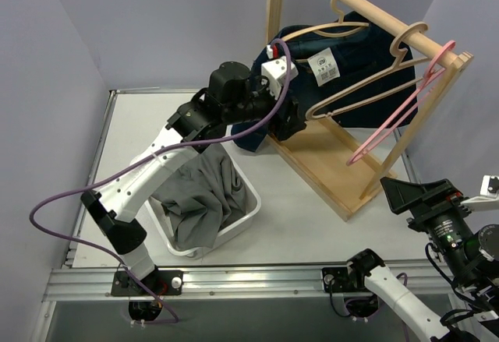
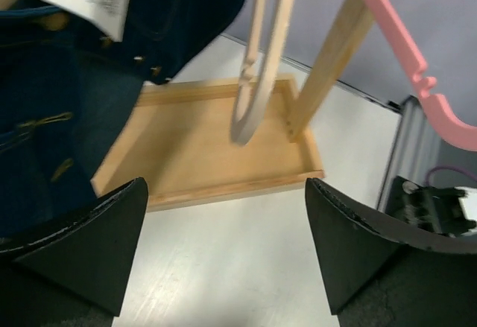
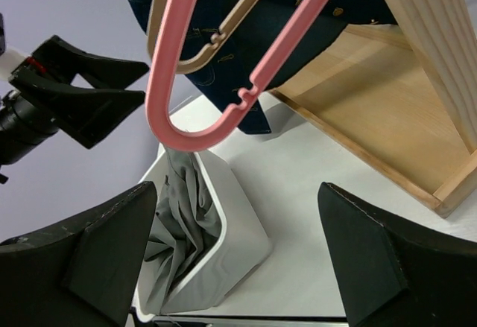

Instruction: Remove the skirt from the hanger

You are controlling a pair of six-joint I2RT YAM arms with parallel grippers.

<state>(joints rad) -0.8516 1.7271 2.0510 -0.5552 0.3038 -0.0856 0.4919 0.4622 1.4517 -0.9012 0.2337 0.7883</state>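
White tag on navy skirt, far centre: barcode, small print, nothing legible. No other text.

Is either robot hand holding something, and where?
Nothing is held: the left gripper and the right gripper are both open and empty.

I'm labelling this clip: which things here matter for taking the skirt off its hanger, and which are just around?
Job: blue skirt, the wooden hanger holding it, wooden rack, open left end effector.
Just around: pink hanger, empty wooden hanger, white bin, grey garment in it.
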